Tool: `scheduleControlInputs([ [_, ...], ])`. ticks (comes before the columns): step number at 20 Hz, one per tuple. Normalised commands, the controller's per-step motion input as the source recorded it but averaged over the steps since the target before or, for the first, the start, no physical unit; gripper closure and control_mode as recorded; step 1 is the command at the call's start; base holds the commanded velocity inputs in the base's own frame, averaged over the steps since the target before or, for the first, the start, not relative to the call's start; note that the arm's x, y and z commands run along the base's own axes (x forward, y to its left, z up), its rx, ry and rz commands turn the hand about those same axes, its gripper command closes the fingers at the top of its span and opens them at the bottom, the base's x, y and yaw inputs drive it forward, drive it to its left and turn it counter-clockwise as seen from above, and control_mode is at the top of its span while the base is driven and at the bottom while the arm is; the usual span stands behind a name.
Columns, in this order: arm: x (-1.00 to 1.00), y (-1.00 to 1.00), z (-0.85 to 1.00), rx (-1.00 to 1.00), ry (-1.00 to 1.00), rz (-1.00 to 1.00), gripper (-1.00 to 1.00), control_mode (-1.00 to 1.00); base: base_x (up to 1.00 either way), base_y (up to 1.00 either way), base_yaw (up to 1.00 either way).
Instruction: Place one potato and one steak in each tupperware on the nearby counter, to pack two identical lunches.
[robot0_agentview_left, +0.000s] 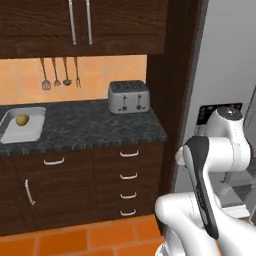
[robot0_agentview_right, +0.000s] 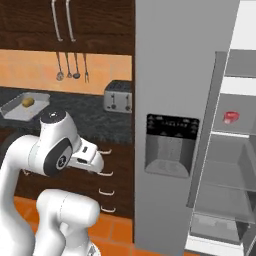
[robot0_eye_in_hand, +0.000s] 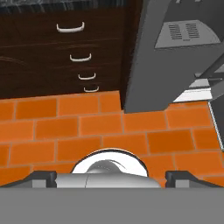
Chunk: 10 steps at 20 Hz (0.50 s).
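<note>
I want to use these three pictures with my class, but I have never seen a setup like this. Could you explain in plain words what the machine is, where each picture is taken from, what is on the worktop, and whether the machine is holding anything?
This is a rendered kitchen with a white robot arm on a driving base. Two pictures come from cameras on the base, behind the arm to its left and right. The third comes from a camera on the hand, looking down at the orange tiled floor; its two dark finger tips stand wide apart with nothing between them, so nothing is held.

On the dark counter sit a silver toaster and a light-grey tupperware with one potato inside. Utensils hang on the wall above. In the right base picture the fridge stands open, with a red steak on a shelf.
</note>
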Motion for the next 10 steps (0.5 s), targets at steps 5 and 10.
scheduleControlInputs([
  [5,0.00,0.00,0.00,0.00,0.00,0.00,-1.00,1.00,0.02,-0.93,0.01],
  [10,0.00,0.00,0.00,0.00,0.00,0.00,-1.00,1.00,0.04,-0.91,0.01],
])
